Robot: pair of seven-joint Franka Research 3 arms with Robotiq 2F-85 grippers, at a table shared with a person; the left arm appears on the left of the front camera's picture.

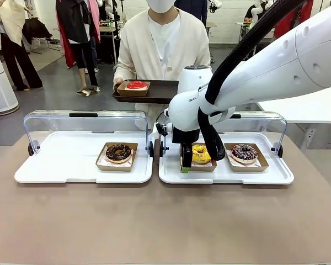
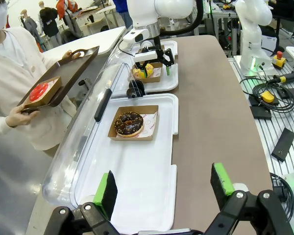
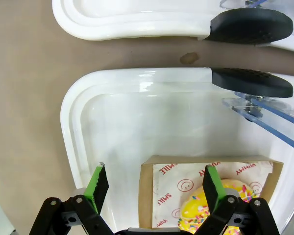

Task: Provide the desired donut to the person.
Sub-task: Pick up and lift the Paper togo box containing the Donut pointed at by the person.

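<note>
The person (image 1: 164, 47) stands at the far side holding a dark tray (image 1: 163, 91) with a red donut (image 1: 136, 85) in a cardboard box. A yellow sprinkled donut (image 1: 201, 153) lies in its box on the right white tray (image 1: 226, 174). My right gripper (image 1: 186, 157) hangs open low over that box's left end. In the right wrist view its green pads (image 3: 100, 182) straddle the box edge, the yellow donut (image 3: 208, 208) lying by one pad. My left gripper (image 2: 164, 188) is open beyond the left end of the left white tray (image 2: 142, 181), well short of a chocolate donut (image 2: 130, 123).
A dark sprinkled donut (image 1: 244, 152) sits in its box to the right of the yellow one. Both white trays have clear lids (image 1: 83, 124) tilted open at the back, with black hinges (image 3: 250, 25). Bare brown tabletop (image 1: 154, 221) lies in front.
</note>
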